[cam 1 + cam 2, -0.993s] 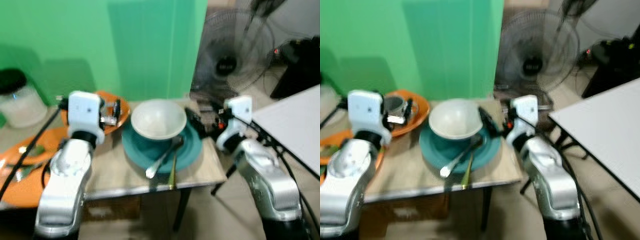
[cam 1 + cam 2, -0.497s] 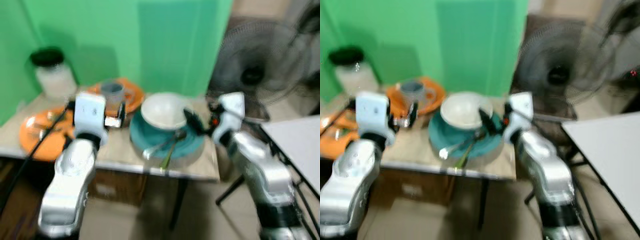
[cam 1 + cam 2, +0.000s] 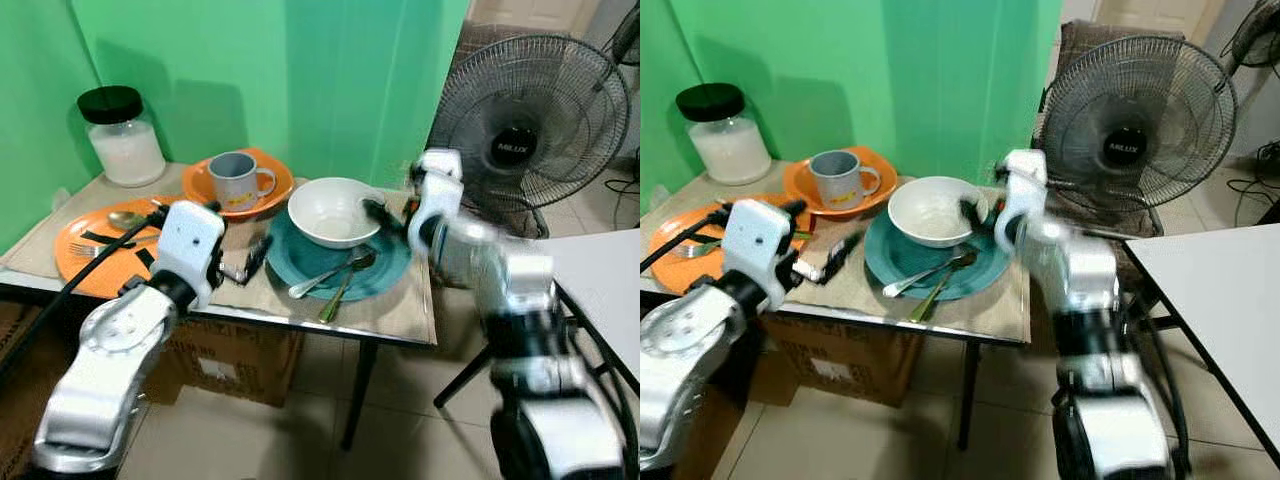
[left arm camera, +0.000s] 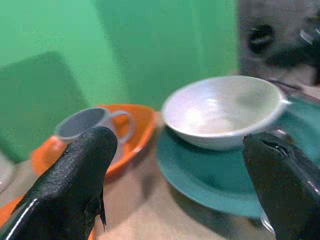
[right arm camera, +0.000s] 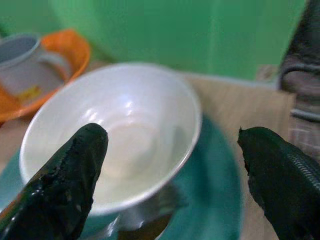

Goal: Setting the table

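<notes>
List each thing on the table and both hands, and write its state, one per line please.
White bowl: upright, empty, on the teal plate.
Spoon and fork: lying on the teal plate.
Grey mug: upright, on an orange plate.
Jar: upright, black lid on.
Big orange plate: holds cutlery.
Fan: blades not blurred.
Left hand: open, holds nothing.
Right hand: open, at the bowl.

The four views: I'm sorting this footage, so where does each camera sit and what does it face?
Left eye: head, looking down at the table; both arms show.
Right eye: same scene.
Left wrist: over the table, toward the mug; left gripper fingers show.
Right wrist: right gripper faces the white bowl.
Shared: bowl, teal plate.
</notes>
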Motion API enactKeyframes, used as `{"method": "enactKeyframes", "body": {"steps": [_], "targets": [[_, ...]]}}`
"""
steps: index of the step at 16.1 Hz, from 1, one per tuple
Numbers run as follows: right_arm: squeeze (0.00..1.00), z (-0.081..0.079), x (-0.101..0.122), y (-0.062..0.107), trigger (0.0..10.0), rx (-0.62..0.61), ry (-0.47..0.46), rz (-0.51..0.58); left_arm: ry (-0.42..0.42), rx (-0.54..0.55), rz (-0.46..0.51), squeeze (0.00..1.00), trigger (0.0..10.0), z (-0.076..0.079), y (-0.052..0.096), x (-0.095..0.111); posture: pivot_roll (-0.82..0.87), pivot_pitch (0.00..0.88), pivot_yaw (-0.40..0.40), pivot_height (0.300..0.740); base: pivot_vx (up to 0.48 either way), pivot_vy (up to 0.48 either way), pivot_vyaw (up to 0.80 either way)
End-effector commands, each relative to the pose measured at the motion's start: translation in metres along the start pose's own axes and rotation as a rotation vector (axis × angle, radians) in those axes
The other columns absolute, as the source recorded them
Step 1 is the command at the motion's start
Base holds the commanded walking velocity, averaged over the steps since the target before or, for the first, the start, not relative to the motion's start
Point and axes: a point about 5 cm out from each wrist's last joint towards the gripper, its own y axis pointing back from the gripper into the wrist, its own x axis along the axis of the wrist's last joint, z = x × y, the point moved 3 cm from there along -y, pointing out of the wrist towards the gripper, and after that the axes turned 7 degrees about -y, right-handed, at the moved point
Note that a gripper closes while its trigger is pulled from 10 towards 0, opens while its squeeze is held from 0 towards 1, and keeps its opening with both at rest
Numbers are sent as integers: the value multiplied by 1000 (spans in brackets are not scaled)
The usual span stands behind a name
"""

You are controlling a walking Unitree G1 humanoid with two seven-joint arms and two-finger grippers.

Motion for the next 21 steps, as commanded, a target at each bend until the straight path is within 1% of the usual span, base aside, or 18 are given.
{"method": "enactKeyframes", "body": {"steps": [1, 2, 3, 4, 5, 6, 7, 8, 9, 10, 11, 12, 15, 17, 21], "targets": [[1000, 5, 2, -2, 10000, -22, -57, -27, -1, -85, 61, 0, 10000, 8, 3, 11, -49, 0, -39, 740, 0, 0, 0], [729, 3, 2, -5, 10000, -21, -96, -60, 2, -146, 74, 0, 10000, 12, 5, 13, -50, 0, -34, 740, 0, 0, 0], [0, 0, 1, -8, 10000, -12, -131, -75, 2, -186, 82, 0, 10000, 15, 6, 15, -52, 0, -31, 740, 0, 0, 0], [0, -3, -2, -12, 10000, 0, -167, -93, 1, -205, 87, 0, 10000, 16, 6, 15, -53, 0, -28, 740, 0, 0, 0], [0, -4, -4, -14, 10000, 4, -182, -104, -2, -211, 88, 0, 10000, 17, 6, 15, -53, 0, -28, 740, 0, 0, 0], [0, -5, -9, -19, 10000, 0, -226, -129, -6, -219, 89, 0, 10000, 16, 6, 15, -53, 0, -25, 740, 0, 0, 0], [0, -6, -15, -24, 10000, -3, -313, -159, -7, -225, 93, 0, 10000, 16, 5, 15, -50, 0, -26, 740, 0, 0, 0], [0, -6, -17, -26, 10000, -13, -335, -180, -8, -231, 94, 0, 10000, 17, 6, 15, -49, 0, -27, 740, 0, 0, 0], [0, -8, -19, -27, 9529, -16, -349, -200, -10, -237, 93, 0, 10000, 17, 7, 14, -46, 0, -29, 740, 0, 0, 0], [0, -9, -21, -28, 4941, -26, -384, -221, -11, -242, 89, 0, 10000, 18, 8, 14, -45, 0, -30, 740, 0, 0, 0], [0, -10, -23, -29, 2353, -24, -426, -235, -13, -243, 84, 0, 10000, 18, 8, 13, -42, 0, -31, 740, 0, 0, 0], [0, -11, -23, -30, 0, -19, -451, -238, -13, -244, 81, 0, 10000, 18, 9, 12, -40, 0, -32, 740, 0, 0, 0], [0, -11, -22, -33, 0, -17, -487, -234, -24, -241, 72, 0, 10000, 19, 9, 10, -39, 0, -36, 740, 0, 0, 0], [0, -14, -24, -36, 0, -13, -528, -236, -25, -242, 72, 0, 10000, 19, 9, 9, -39, 0, -36, 740, 0, 0, 0], [0, -19, -25, -40, 0, -11, -546, -235, -28, -247, 68, 0, 10000, 21, 10, 9, -35, 0, -38, 740, 0, 0, 0]]}}
